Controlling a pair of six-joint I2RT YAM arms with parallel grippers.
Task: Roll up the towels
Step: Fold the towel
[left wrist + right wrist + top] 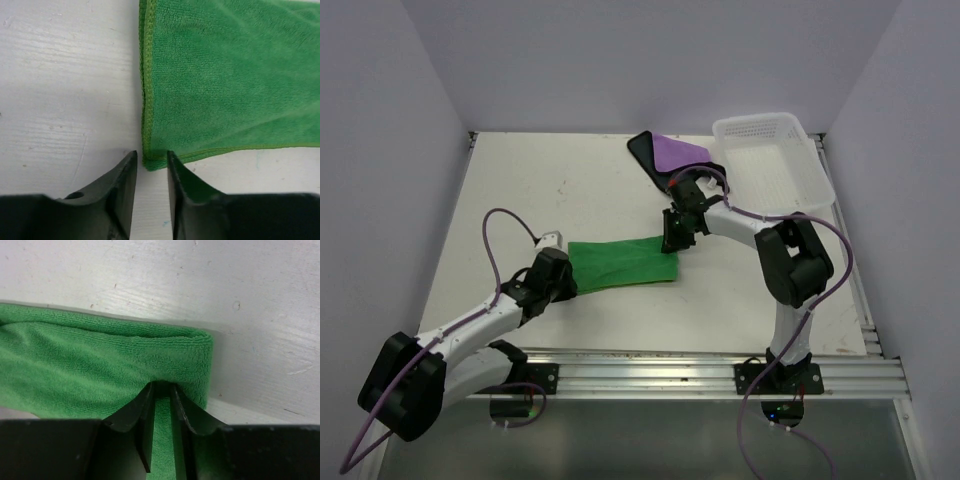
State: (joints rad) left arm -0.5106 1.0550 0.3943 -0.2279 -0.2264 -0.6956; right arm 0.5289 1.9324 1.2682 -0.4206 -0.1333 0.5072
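Black right gripper [161,387]: fingers slightly parted with green cloth showing in the slit between them. I judge it to be open just over the green towel [100,360], not gripping it, close to its folded right end.
Left gripper [150,156]: fingers narrowly parted, with bare table [60,75] showing in the gap. The towel's lower left corner sits right at the tips and is not clearly clamped.
Green towel, place: centre of the top view, a flat strip running left to right with one gripper at each short end.
Green towel, shape: doubled over on itself. The right wrist view shows a rounded fold at upper right, and the left wrist view shows stacked hems along the left edge. No coil shows anywhere.
Purple towel [675,152]: upper centre of the top view, well apart from the left gripper but close by the right one's wrist, lying loose with its black back showing. It is just beside or touching the basket [760,122]; I cannot tell which.
Done: by my reading, only the green towel's fold into a strip.
Left: rolling the green strip, then all of the work on the purple towel.
Stage: early, since neither towel is rolled.
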